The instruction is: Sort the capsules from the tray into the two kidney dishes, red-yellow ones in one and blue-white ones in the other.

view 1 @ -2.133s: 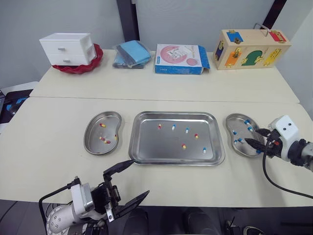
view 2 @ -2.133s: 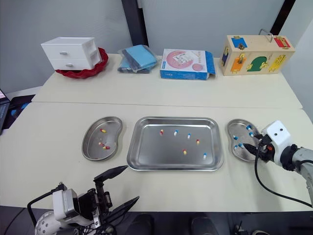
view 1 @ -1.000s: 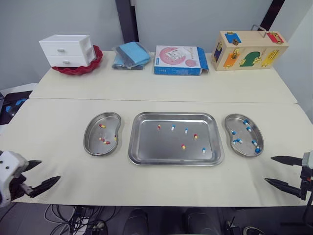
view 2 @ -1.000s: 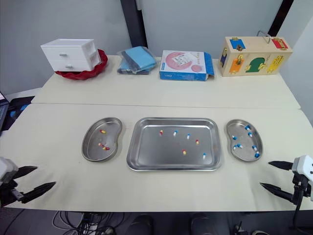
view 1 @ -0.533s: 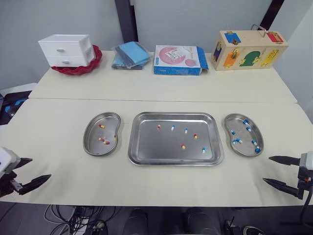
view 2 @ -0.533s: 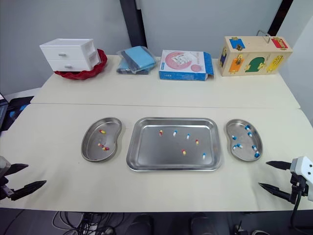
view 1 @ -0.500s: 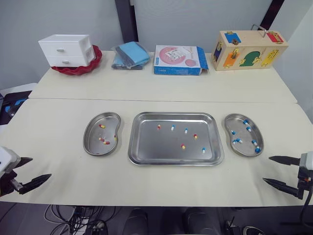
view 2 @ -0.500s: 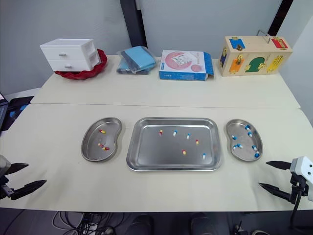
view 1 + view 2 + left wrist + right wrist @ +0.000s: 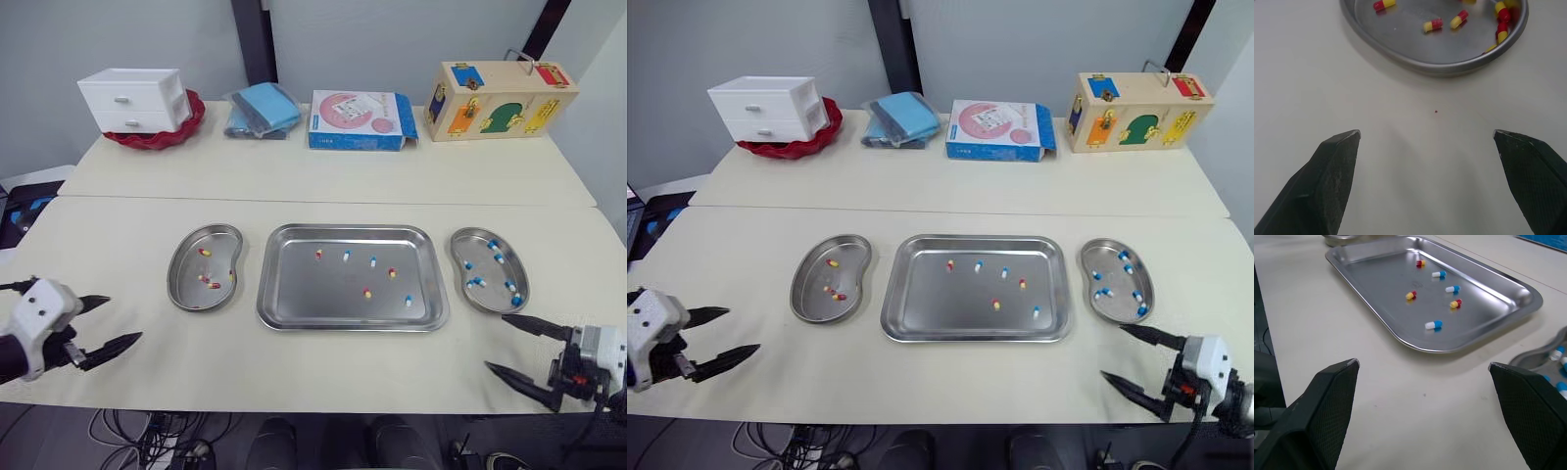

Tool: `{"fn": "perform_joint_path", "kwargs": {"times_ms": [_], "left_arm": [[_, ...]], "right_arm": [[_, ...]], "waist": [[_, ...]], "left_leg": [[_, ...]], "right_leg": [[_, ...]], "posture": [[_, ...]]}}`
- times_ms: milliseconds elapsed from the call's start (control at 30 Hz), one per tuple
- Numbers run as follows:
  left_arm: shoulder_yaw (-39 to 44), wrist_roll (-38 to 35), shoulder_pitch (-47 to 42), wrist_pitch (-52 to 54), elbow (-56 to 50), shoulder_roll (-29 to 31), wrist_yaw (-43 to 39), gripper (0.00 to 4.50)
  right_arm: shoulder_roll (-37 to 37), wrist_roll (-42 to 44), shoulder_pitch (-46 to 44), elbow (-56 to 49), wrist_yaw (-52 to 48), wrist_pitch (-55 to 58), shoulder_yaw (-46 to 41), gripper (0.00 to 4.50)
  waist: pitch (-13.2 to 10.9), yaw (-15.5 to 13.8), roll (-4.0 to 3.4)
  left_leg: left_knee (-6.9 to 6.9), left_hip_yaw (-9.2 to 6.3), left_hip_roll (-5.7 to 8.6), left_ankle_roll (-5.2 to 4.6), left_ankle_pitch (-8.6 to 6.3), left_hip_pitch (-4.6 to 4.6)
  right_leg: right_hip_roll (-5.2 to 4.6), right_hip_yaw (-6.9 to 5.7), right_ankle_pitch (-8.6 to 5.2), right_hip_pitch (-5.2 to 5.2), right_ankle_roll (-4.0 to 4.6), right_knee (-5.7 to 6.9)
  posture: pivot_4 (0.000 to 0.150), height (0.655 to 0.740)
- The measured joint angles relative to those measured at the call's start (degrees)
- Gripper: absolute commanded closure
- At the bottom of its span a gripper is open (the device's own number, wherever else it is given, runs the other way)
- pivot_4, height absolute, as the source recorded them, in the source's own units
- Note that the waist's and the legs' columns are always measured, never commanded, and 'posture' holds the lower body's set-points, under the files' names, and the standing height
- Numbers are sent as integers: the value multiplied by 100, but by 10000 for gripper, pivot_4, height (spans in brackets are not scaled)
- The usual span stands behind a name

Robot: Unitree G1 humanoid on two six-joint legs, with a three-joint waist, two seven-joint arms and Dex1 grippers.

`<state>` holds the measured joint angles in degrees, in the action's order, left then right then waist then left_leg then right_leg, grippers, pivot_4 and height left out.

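Observation:
The steel tray [image 9: 304, 294] lies mid-table and holds several loose capsules, among them a red-yellow one [image 9: 367, 292] and a blue-white one [image 9: 408, 301]. To its left, a kidney dish [image 9: 188, 284] contains red-yellow capsules [image 9: 1432, 24]. The kidney dish [image 9: 490, 296] to its right contains blue-white capsules [image 9: 493, 257]. My left gripper [image 9: 124, 317] hovers open and empty over the table, left of and nearer than the left dish. Just in front of the right dish, my right gripper [image 9: 495, 341] is open and empty too.
Along the far table stand a white drawer unit [image 9: 134, 98] on a red plate, blue packets [image 9: 263, 108], a blue and pink box [image 9: 361, 119] and a wooden lock box [image 9: 500, 98]. Both grippers sit near the table's front edge.
Both open grippers have moved: the left farther left, the right from over the right dish to in front of it. The capsules lie as before.

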<state>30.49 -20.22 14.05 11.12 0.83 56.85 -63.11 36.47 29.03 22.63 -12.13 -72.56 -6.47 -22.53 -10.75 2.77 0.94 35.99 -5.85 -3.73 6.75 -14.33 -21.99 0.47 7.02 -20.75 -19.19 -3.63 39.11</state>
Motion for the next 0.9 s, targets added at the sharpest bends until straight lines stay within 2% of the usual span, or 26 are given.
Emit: {"fn": "perform_joint_path", "kwargs": {"times_ms": [167,333,700,900], "left_arm": [[-624,-165,-772,394,-513,-55,2,0],[-1240,-267,-1531,641,-744,-118,0,0],[-1998,-266,-2214,923,-812,-275,-73,0],[-2685,-190,-2847,1417,-1097,-516,128,0]], "right_arm": [[-387,61,245,-574,261,-16,379,249],[-457,31,185,-691,445,-131,572,249],[-791,259,370,-786,713,-519,563,249],[-919,441,480,-774,718,-699,548,249]], "waist": [[2,-50,-1],[1,-66,-2],[-1,-92,-6],[-1,-108,-6]], "left_leg": [[3,-6,1,1,0,-1],[3,-3,1,0,0,1],[5,-5,2,0,0,-2],[9,-11,3,0,1,-2]], "right_leg": [[0,-5,0,2,0,2],[2,-1,1,0,0,5],[2,-4,0,1,1,7],[2,-8,0,5,0,8]], "posture": [[1500,7400],[1500,7400],[1500,7400],[1500,7400]]}}
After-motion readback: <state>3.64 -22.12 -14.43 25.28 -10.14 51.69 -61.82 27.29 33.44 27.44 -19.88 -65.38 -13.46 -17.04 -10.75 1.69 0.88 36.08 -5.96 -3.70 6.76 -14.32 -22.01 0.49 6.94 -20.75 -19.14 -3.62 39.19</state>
